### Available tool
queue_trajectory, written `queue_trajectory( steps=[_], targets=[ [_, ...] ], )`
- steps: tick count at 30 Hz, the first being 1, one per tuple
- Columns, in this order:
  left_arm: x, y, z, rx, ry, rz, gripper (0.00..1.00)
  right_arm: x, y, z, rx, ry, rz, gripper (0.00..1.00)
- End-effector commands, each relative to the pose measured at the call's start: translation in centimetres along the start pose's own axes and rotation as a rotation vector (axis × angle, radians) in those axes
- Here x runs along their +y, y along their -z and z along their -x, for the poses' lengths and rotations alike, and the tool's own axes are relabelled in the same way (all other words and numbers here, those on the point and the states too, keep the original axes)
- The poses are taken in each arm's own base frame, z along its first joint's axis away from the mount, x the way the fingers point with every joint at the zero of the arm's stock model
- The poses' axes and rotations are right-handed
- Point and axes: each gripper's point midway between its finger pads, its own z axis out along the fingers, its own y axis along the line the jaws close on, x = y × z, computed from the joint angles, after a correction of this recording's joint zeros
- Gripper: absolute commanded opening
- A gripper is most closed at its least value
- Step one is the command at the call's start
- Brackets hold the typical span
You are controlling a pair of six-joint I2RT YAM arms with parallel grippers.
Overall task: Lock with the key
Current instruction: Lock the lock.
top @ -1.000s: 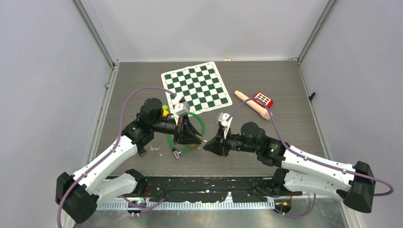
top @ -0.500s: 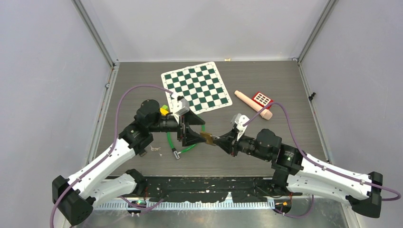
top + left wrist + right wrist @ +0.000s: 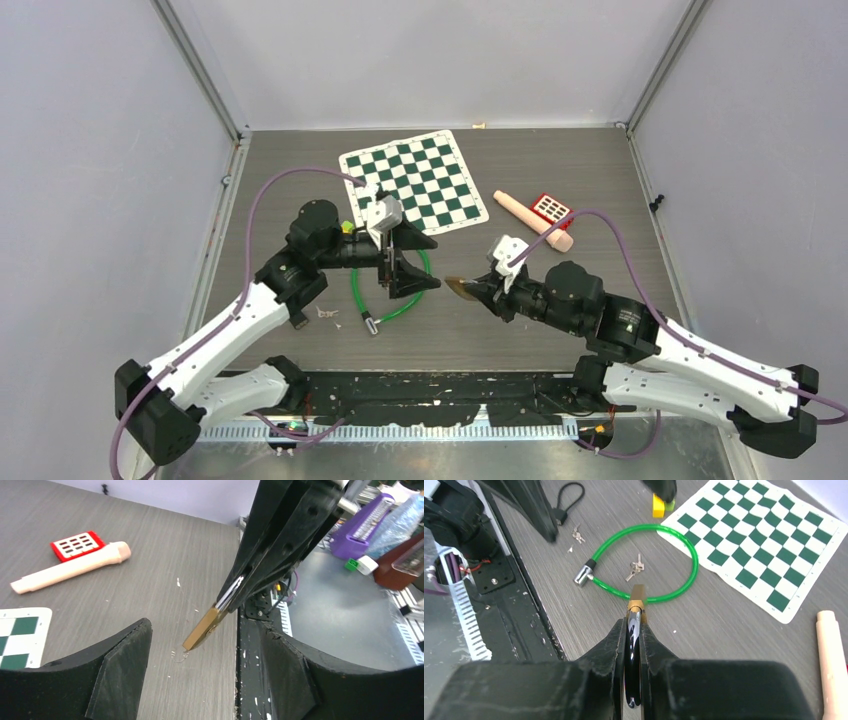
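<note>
Two claws: right claw (image 3: 478, 290) clenched on the brass padlock (image 3: 460, 287), left claw (image 3: 436, 264) spread wide apart.

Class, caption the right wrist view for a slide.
Right tool holds a brass padlock over a green cable lock and keys.

Chess mat (image 3: 413, 184), beige stick (image 3: 530, 218), red keypad (image 3: 551, 208)

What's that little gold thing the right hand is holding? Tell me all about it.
It looks like a small padlock: a flat, brass-coloured block with a silvery loop at one end. The right hand pinches that loop, holding the block tilted in the air above the table. Nothing else touches it.
</note>
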Motion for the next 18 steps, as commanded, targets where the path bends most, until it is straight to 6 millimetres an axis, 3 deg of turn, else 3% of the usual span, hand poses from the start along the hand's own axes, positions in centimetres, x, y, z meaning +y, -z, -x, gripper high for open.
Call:
queue_trajectory(
  steps=[1,8,14,18],
  targets=[
    [-1.5,-0.8,-0.5,0.018,-0.022,-0.143,0.77,0.9,1.6,7.2,-0.193,0.023,0.065,0.05],
    [-3.6,-3.0,-2.9,0.120,-0.028,-0.290,0.74,3.0,1.6,8.1,-0.147,0.059,0.190,0.05],
    [-4.4,-3.5,-4.8,0.221,0.005,-0.375,0.47,3.5,0.9,8.3,-0.105,0.056,0.213,0.05],
    [-4.4,-3.3,-5.6,0.237,-0.010,-0.390,0.38,4.1,1.0,9.4,-0.140,0.039,0.242,0.05]
  ],
)
